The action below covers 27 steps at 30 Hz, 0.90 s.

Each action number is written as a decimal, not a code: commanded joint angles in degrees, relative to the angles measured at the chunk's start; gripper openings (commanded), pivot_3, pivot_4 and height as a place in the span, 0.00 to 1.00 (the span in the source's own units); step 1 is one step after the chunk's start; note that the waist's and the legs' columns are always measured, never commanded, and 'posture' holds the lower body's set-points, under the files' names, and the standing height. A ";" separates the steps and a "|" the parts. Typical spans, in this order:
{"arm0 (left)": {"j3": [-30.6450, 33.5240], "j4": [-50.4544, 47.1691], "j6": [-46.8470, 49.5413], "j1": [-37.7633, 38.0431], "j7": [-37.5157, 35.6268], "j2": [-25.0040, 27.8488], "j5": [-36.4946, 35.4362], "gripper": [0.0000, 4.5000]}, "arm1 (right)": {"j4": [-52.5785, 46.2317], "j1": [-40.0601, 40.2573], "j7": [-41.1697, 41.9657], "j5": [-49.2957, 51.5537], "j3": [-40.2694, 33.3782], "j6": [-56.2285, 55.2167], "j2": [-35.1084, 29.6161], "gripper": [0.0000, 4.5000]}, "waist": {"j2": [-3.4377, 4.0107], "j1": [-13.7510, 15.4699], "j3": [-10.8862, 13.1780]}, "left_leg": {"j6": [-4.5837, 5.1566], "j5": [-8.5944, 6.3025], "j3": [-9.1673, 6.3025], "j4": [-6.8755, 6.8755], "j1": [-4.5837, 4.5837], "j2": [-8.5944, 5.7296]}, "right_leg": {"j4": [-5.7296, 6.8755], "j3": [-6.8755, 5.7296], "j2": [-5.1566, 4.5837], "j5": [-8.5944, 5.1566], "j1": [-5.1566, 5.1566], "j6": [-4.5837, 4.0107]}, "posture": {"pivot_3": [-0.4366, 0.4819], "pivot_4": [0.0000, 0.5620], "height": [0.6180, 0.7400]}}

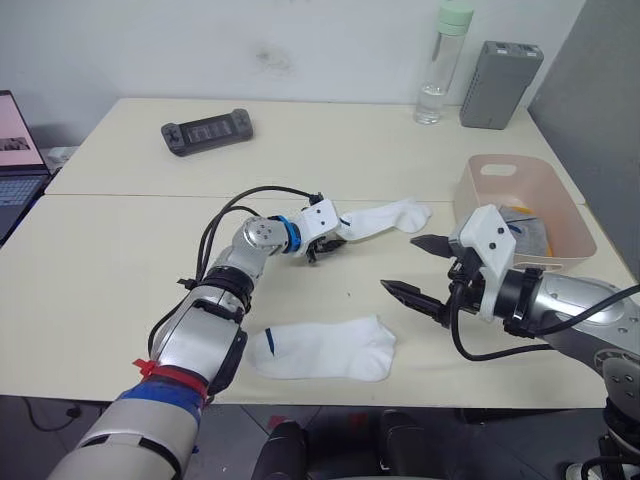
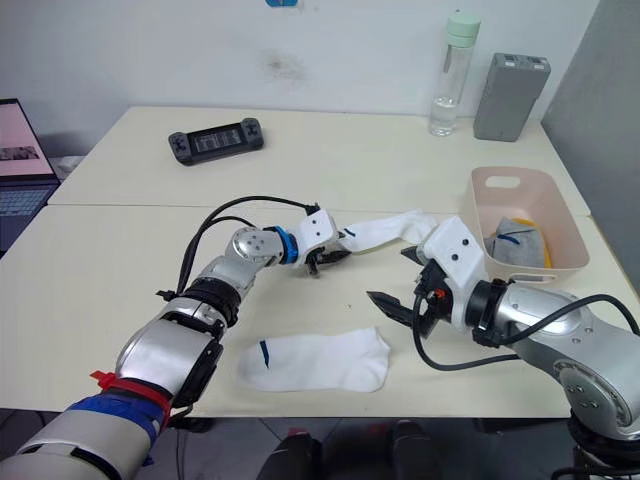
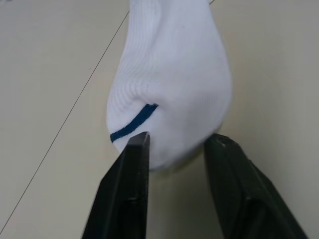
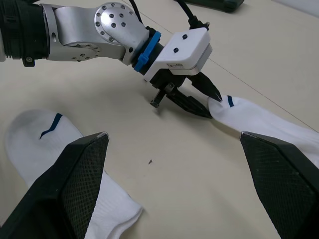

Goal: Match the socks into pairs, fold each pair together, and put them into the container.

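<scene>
Left eye view: left gripper (image 1: 326, 247) at frame centre closes on the toe of a white sock (image 1: 385, 218). Right gripper (image 1: 420, 268), centre right, fingers spread, empty. Second white sock (image 1: 322, 349) lies flat at lower centre. Pink container (image 1: 523, 206) at right edge holds grey and orange socks.

Left wrist view: fingers (image 3: 128, 194) close on the blue-trimmed toe.

Right wrist view: both white socks on the table (image 4: 169, 189).

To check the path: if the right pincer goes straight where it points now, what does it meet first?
Probably the left pincer, closing on the toe of a white sock; bare table lies before it, and depth is unclear.
</scene>
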 commanded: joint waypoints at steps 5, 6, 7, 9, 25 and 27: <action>1.36 0.21 -3.04 -0.89 -1.90 0.06 0.33 0.01 | -1.72 0.11 -0.92 2.15 -1.58 -0.80 -1.24 1.00 | 0.00 0.00 0.00 | 0.00 0.00 -0.01 0.00 0.00 0.00 | 0.00 -0.01 0.00 0.00 0.00 0.00 | 0.48 0.27 1.00; 2.12 -1.24 -3.92 0.09 -4.10 0.84 -0.89 0.01 | -1.77 0.10 -1.05 2.42 -1.58 -0.73 -1.32 1.00 | 0.00 -0.03 0.00 | 0.00 0.00 0.00 0.00 0.00 0.00 | 0.00 0.00 0.00 0.00 0.00 0.00 | 0.48 0.27 1.00; 2.69 -2.34 -4.54 0.82 -5.69 1.41 -1.72 0.01 | -1.83 0.10 -1.20 2.65 -1.57 -0.69 -1.38 1.00 | 0.00 -0.07 0.00 | 0.00 0.00 0.01 -0.01 0.00 0.00 | 0.00 0.00 0.00 0.00 0.00 0.00 | 0.48 0.27 1.00; 4.28 -7.52 -5.23 4.11 -10.53 3.67 -4.75 0.01 | -1.88 0.11 -1.51 3.03 -1.48 -0.66 -1.49 1.00 | 0.00 -0.22 0.00 | 0.00 0.00 0.01 -0.02 0.02 0.02 | 0.00 0.01 0.00 0.00 -0.01 0.00 | 0.48 0.27 1.00; 13.30 -30.53 -6.27 27.58 -22.37 25.69 -14.78 0.01 | 1.00 -2.06 -0.26 3.58 2.19 -1.77 -2.27 1.00 | 0.01 0.35 0.00 | -0.01 0.01 -0.03 -0.04 0.10 0.08 | 0.04 -0.02 0.00 0.00 0.02 -0.02 | 0.48 0.27 1.00; 13.78 -30.28 -5.22 28.14 -22.71 25.13 -15.98 0.01 | 1.48 -2.49 -0.06 3.13 2.90 -2.04 -2.39 1.00 | 0.01 0.23 0.00 | -0.01 0.00 -0.01 -0.04 0.09 0.06 | 0.02 -0.02 -0.02 0.00 0.03 -0.02 | 0.48 0.27 1.00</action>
